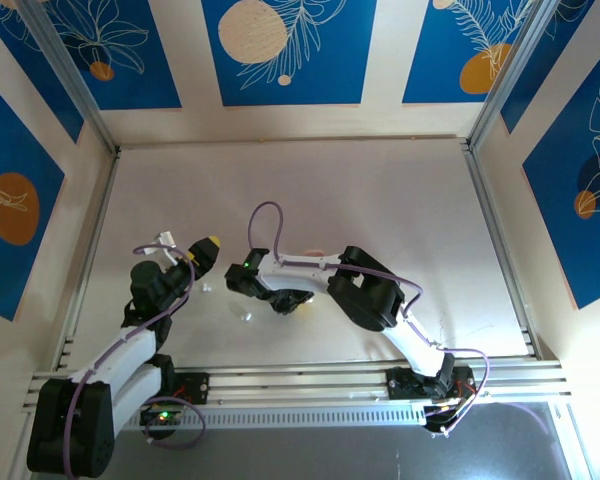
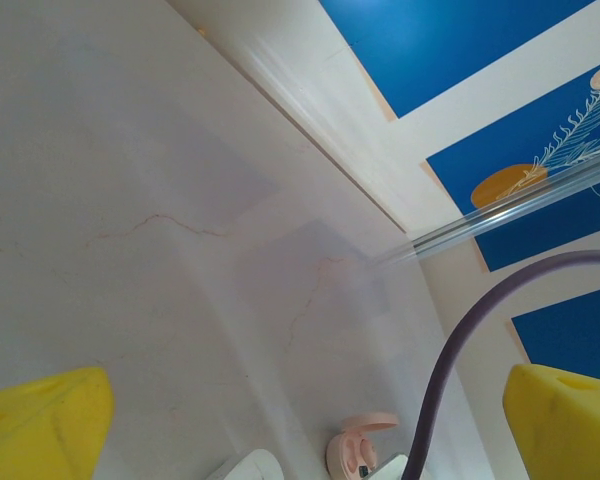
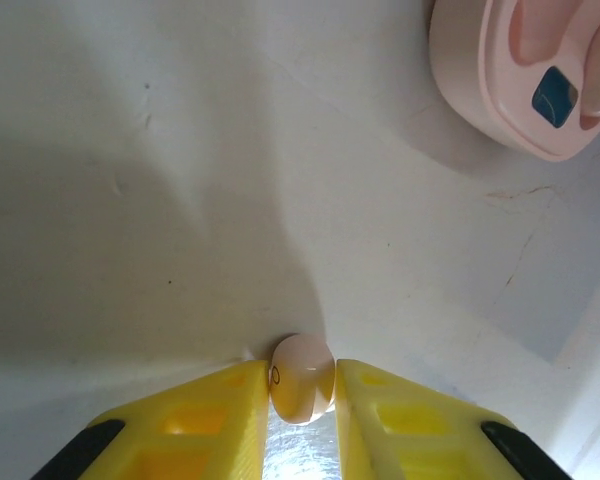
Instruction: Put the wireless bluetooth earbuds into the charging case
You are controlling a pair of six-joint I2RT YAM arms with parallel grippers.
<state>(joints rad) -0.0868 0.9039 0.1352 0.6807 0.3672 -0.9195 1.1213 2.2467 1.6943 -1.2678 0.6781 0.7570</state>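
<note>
- One pale table [image 1: 380,200] carries the whole scene, with both arms bolted at its near edge.
- The left gripper [image 2: 308,400] is held off to the left side, its yellow fingers [image 2: 40,430] spread wide with nothing between them. No part in the step in hand is judged to fall to it.
- The right gripper [image 3: 302,400] is set near the middle of the table, and its fingers are drawn narrow onto a small round object.
- A pink charging case [image 3: 525,70] lies open on the table, apart from the right fingers and up to the right in the wrist view. Two hollows are seen either side of a small blue patch. The left one looks unfilled and the right one holds a pink earbud, though the case is cut off by the frame edge.
- A pale pink earbud [image 3: 302,375] is pinched between the two yellow pads, close over the table. Whether it is lifted clear cannot be told.
- The step in hand is judged to be the carry from pickup to the case.
- For the next move, the bud must be brought over a matching hollow, turned so that its shape fits, lowered gently and let go. Care is called for, since so smooth and small a piece may twist in the pinch.
</note>
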